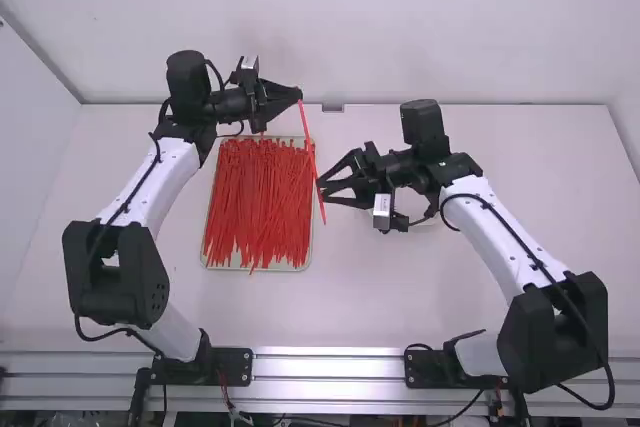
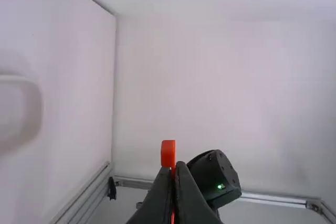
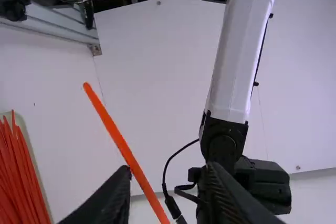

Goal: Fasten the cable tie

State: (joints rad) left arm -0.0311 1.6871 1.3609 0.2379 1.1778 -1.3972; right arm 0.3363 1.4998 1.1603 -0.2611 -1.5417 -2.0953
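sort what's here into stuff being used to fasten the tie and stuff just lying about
In use:
- one cable tie
- left end effector, shut on its upper end
- right end effector, open, straddling its lower part

Lying about:
- pile of spare ties
- tray under the pile

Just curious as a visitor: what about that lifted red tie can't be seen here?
High view: whether the right hand touches the cable tie; too thin.
Left wrist view: most of the tie, hidden behind the left fingers and cut off by the bottom edge.
Right wrist view: one end, cut off by the edge.
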